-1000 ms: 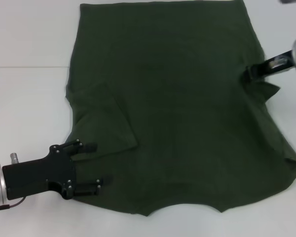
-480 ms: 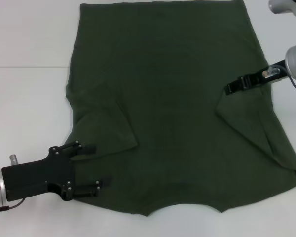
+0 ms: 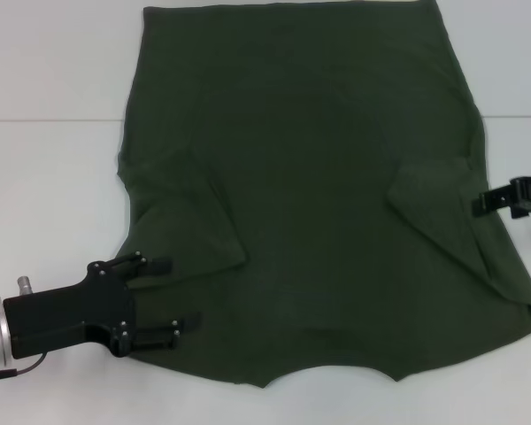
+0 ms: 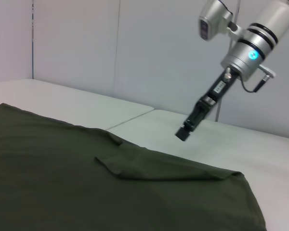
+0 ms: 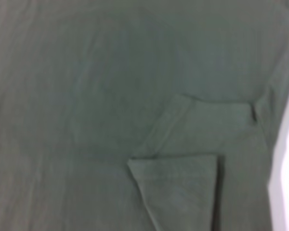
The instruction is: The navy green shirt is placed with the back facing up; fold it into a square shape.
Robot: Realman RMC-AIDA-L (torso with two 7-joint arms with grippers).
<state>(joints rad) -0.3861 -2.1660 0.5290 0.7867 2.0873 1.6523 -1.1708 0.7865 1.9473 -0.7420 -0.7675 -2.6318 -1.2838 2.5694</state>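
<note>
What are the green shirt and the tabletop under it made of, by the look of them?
The shirt looks like soft matte knit cloth, probably cotton: it creases, and its folded-in sleeves lie limp and flat. The table looks like a hard, smooth white board, perhaps laminate, with a faint sheen and a thin seam; the exact material is unclear.

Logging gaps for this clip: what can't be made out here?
- Navy green shirt: far hem cut off by the head view's top edge.
- Right gripper: arm cut off at the head view's right edge; fingers open or shut unclear.
- Left gripper: open; unclear whether it touches the cloth.
</note>
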